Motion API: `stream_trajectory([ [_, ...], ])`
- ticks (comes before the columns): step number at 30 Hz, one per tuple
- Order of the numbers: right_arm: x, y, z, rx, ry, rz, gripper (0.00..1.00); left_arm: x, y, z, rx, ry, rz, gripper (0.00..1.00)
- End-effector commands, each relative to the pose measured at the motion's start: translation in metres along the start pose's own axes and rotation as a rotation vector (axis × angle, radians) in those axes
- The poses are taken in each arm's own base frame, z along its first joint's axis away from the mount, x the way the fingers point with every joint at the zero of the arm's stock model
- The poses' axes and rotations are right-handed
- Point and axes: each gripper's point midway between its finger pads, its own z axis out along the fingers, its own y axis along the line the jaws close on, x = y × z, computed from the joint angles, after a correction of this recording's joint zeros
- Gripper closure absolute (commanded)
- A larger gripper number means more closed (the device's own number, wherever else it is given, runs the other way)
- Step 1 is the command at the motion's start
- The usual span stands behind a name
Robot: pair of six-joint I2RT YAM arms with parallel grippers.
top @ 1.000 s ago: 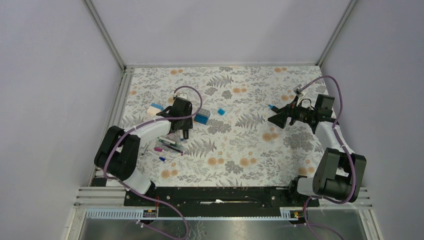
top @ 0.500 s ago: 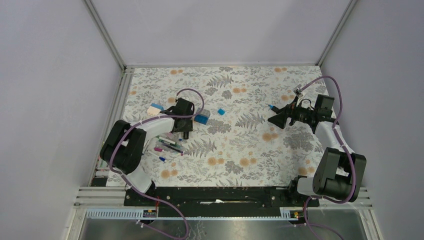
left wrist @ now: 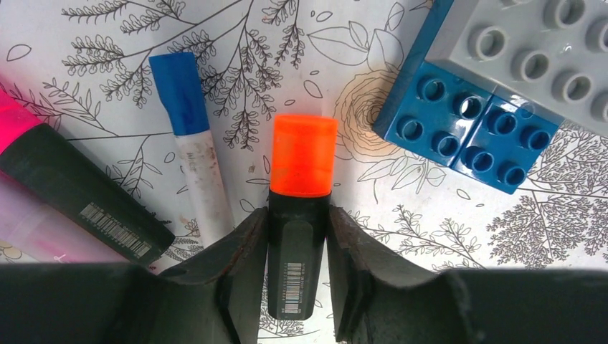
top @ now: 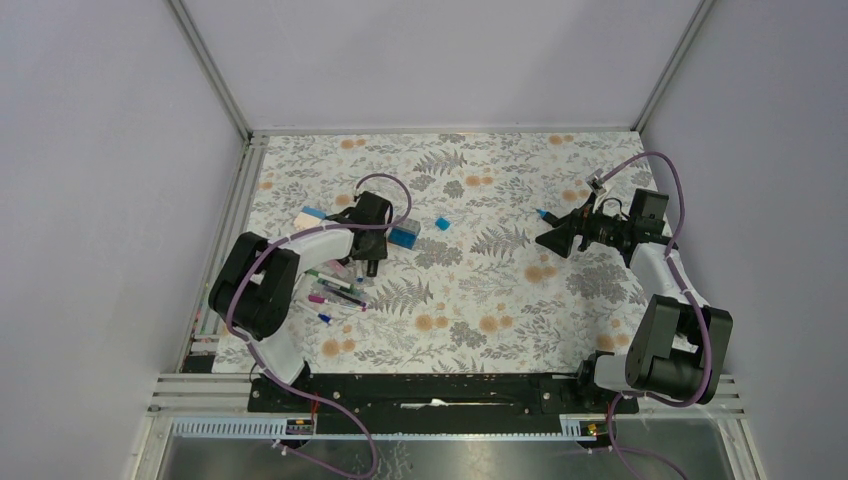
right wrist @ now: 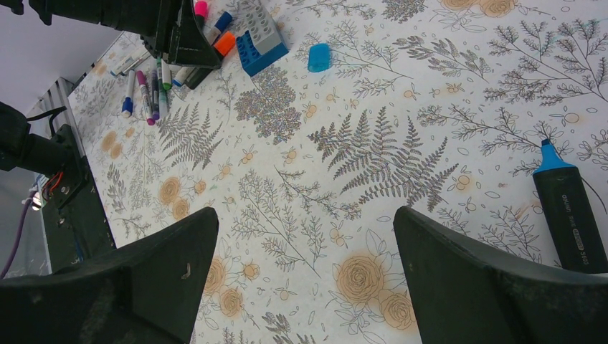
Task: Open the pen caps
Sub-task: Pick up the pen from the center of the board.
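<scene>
- Top view: my left hand [top: 368, 262] is down over the pen pile at the left of the floral surface [top: 480, 300]. My right hand [top: 545, 238] hangs far off to the right.
- Left wrist: I'm clamped on the black barrel [left wrist: 296, 265] of a highlighter. Its orange cap [left wrist: 303, 154] is on and pokes out ahead. A blue pen cap [left wrist: 179, 93] lies just left, a blue-and-grey block [left wrist: 473, 122] to the right.
- Right wrist: my right hand is spread wide, holding nothing. A loose blue cap [right wrist: 319, 57] lies ahead on the surface, and an uncapped blue highlighter [right wrist: 566, 208] lies at the right.

Orange cap [left wrist: 303, 154] seated on black highlighter [left wrist: 296, 265], loose blue cap [right wrist: 319, 57] lying apart
</scene>
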Motion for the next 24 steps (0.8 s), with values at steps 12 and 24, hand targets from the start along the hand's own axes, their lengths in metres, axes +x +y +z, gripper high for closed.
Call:
stream_trajectory([
  [12,-0.003,0.011,-0.001,-0.064,-0.014,-0.019,0.00,-0.022,-0.005,-0.032,0.053,-0.064,-0.005,1.00],
  [24,0.002,0.042,0.017,-0.219,0.015,0.025,0.01,-0.050,-0.091,-0.135,0.698,-0.267,-0.123,1.00],
])
